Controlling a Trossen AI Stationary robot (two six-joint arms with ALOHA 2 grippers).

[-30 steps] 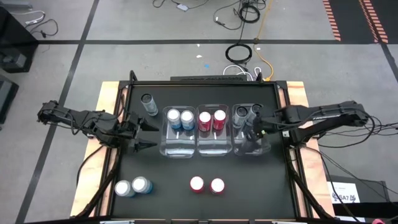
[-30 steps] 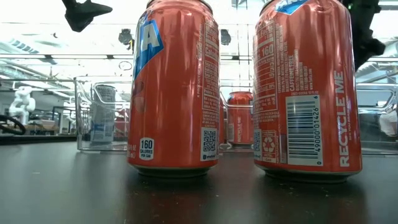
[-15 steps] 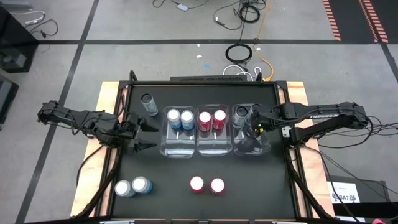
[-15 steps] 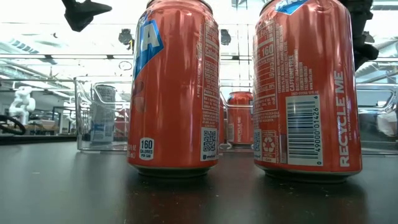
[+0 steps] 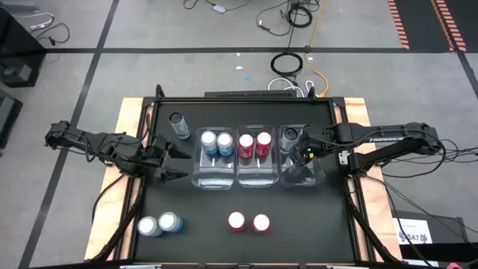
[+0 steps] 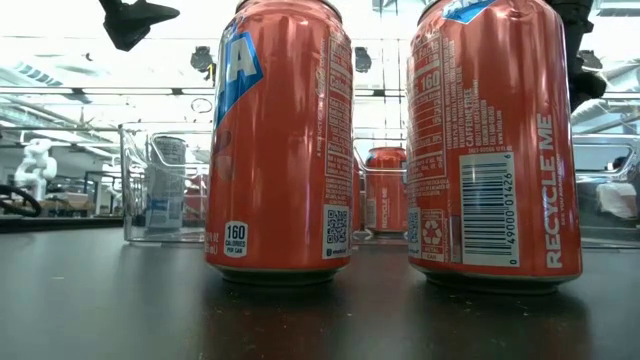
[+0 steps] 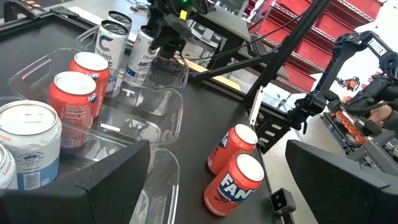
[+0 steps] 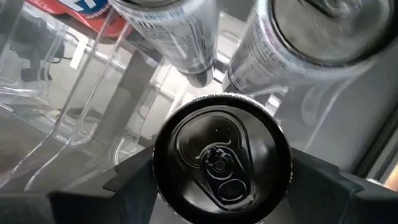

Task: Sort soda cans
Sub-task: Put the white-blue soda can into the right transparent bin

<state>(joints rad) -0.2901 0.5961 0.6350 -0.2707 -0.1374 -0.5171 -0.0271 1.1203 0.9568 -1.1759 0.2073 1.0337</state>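
My right gripper is part open around a dark can over the right clear bin, just near of two grey cans standing in it. Another grey can stands on the table at the far left. Two light blue cans stand in the left bin and two red cans in the middle bin. Two red cans and two light blue cans stand near the front edge. My left gripper is open and empty, left of the bins. My right gripper is around the dark can at its upper wall, just under the rim, one finger on each side. The fingers come from above, pointing down. The can stays upright, top up, inside the bin; whether its base rests on the bin floor is hidden.
Three clear bins stand side by side across the table's middle. The wooden table frame borders the black top. In the low view the two front red cans fill the foreground. Cables lie on the floor beyond the far edge.
My right gripper has gone a little toward the table's far edge over the right bin, closer to the two grey cans there, its fingers opened a little around the dark can.
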